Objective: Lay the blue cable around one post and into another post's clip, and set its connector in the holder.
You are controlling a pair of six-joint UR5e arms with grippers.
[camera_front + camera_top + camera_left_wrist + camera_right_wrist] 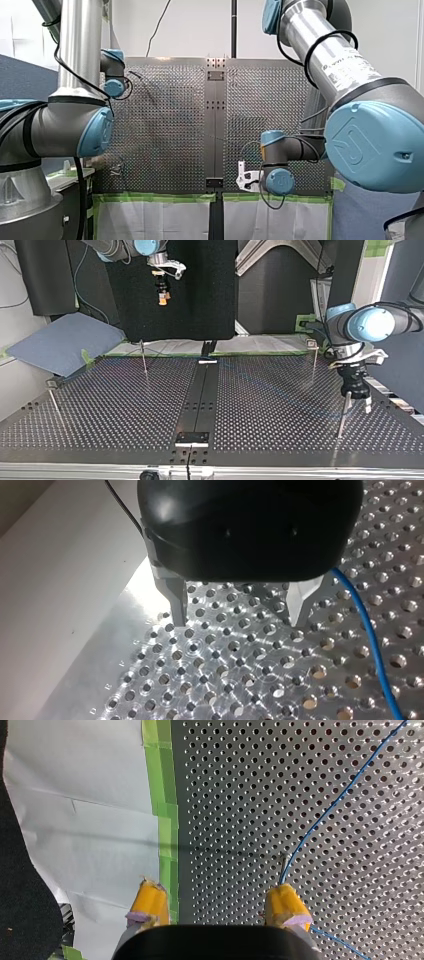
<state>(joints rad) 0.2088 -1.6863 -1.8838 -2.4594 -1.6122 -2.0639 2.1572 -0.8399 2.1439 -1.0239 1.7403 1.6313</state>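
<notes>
Over the table (225, 680), left pincer (239, 622) and right pincer (216, 894) hang spread, empty; blue cable (372, 645) lies off-centre, so closing could miss it.

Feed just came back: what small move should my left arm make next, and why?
Probably shift the left tool sideways over the blue cable: its fingers stand open and empty, and the cable lies just outside one finger.
</notes>
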